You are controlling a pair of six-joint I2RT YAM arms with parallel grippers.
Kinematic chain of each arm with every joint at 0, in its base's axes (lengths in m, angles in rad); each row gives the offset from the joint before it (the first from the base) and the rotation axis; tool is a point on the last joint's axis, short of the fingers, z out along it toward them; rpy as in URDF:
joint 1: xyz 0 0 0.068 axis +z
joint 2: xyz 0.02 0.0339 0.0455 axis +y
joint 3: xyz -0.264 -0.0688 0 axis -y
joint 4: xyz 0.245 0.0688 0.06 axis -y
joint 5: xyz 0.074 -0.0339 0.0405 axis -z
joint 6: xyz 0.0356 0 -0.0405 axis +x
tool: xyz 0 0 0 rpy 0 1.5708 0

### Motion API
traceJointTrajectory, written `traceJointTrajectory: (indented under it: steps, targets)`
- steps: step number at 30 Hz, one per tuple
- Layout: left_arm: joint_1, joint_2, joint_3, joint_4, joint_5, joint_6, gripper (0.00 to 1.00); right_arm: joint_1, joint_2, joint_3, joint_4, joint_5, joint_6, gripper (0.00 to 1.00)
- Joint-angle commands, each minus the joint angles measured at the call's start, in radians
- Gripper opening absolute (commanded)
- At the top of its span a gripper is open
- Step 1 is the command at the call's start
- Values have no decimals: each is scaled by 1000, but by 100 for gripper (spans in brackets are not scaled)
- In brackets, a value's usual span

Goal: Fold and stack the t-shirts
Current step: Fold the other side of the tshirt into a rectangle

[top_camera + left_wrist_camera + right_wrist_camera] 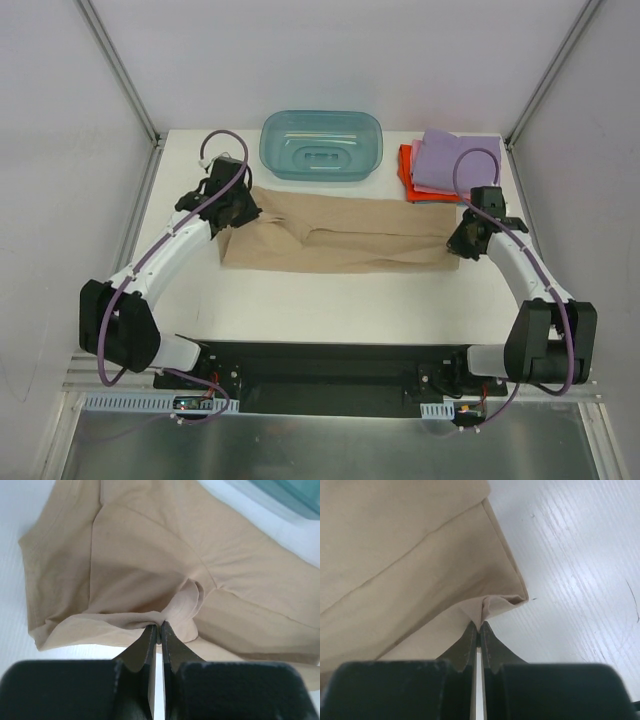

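A tan-beige t-shirt lies spread across the middle of the white table, partly folded. My left gripper is shut on a pinch of its cloth at the left end; the left wrist view shows the fold caught between the fingertips. My right gripper is shut on the shirt's right corner, seen bunched in the right wrist view at the fingertips. A stack of folded shirts stands at the back right: lilac on top, pink and orange-red under it.
A translucent teal plastic tub stands at the back centre, just behind the shirt, and its edge shows in the left wrist view. Metal frame posts rise at the table's back corners. The arms' black base bar runs along the near edge.
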Motion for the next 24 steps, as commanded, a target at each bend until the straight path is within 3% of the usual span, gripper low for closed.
traceJointTrajectory:
  steps: [1,10,15,18,19,20,21,22,24]
  targets:
    - [21,19,78,45,-6,94,0,-3,29,67,-9,49,-25,1]
    - [54,150,176,81,-5,154,0,-3,153,140,-6,67,-8,1]
    - [103,301,246,85,-4,153,5,-3,234,184,2,69,0,5]
    - [132,421,335,81,7,203,24,-4,290,221,-8,119,4,10]
    - [147,447,374,76,22,204,43,-3,310,236,-11,139,7,13]
    - [156,482,383,76,34,194,51,-4,319,242,-11,146,7,16]
    - [162,496,388,76,53,185,62,-4,325,250,-15,150,11,30]
    - [172,507,403,76,86,179,80,-4,331,258,-21,156,12,43]
    - [175,512,405,73,108,174,93,-4,324,273,-29,156,8,77]
